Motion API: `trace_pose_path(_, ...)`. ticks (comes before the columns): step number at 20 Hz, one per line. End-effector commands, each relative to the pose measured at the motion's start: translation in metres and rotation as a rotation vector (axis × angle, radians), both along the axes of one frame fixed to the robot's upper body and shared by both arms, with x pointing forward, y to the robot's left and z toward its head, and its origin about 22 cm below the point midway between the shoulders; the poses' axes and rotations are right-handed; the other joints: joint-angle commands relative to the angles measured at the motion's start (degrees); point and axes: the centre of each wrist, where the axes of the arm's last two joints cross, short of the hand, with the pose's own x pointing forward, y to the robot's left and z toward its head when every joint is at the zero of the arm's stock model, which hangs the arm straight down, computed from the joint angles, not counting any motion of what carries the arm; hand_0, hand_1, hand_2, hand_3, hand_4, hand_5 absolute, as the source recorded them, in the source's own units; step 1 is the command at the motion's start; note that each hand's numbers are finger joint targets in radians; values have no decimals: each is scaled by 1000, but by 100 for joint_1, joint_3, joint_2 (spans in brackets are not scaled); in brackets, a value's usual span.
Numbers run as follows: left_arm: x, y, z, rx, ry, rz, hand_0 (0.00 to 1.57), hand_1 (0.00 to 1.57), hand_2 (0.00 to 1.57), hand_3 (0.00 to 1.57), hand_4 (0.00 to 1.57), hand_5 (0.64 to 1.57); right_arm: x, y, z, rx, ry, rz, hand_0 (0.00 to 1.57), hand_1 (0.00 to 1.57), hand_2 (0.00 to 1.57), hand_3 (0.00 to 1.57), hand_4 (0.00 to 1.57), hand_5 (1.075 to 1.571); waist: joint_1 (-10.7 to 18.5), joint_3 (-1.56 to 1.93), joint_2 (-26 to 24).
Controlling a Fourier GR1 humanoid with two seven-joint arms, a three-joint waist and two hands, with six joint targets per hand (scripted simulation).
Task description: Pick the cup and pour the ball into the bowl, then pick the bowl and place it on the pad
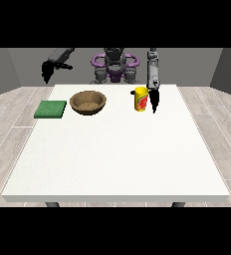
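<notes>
Three items line the far side of the white desk (117, 154): a green pad (51, 109) at left, a brown bowl (88, 102) beside it, a yellow cup (141, 98) right of centre. The hand at the view's right (154, 101) hangs just beside the cup, fingers pointing down; whether they grip cannot be told. The hand at the view's left (47, 71) hovers off the desk, fingers unclear.

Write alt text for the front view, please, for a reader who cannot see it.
A humanoid robot stands behind a white table, and the hand at the view's right hangs right beside an upright yellow cup. A brown bowl sits left of the cup, with a green pad further left. The hand at the view's left is raised off the table.
</notes>
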Motion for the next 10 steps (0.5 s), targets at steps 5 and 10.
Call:
trace_pose_path(5, 9, -17, -15, 6, -6, 16, 0, 0, 0, 0, 0, 1527, 1, 5, -5, -23, -8, 16, 0, 0, 0, 0, 0, 1571, -124, -2, 68)
trace_pose_path(10, -12, 5, -29, 283, -53, 157, 1286, 1286, 1571, 1571, 1403, 1268, 0, -11, 12, -26, -63, 49, 0, 0, 0, 0, 0, 1570, -578, -3, 410)
